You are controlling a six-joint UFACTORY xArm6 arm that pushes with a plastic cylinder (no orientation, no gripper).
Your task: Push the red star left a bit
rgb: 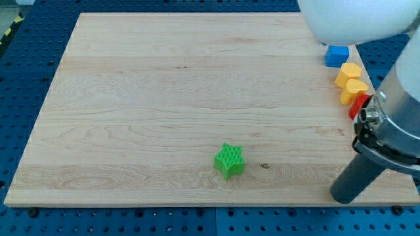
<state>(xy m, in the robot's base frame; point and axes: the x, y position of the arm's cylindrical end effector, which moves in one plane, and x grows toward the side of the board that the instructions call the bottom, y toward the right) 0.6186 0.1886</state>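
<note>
A pale wooden board [164, 85] lies on a blue perforated table [26, 72]. The arm's straight dark rod comes down at the view's lower right, and my tip [342, 195] rests on the board near its bottom right corner. The arm carries no fingers or jaws, only this rod, so nothing is being gripped.

The red block [358, 105], only partly visible so its star shape cannot be confirmed, sits at the board's right edge, largely hidden behind the arm's grey body [400, 111]. It lies just below and touching, or nearly touching, the lower of two yellow-orange blocks [352, 90]; the upper yellow-orange block [348, 73] sits just above that one, the two close together. A blue cube-like block [336, 56] stands near them toward the view's top, just under the arm's white housing [354, 19].

A green star-shaped block [229, 160] sits alone in the lower middle of the board, well apart from the others and well to the left of my tip. My tip is below the red block and not touching it
</note>
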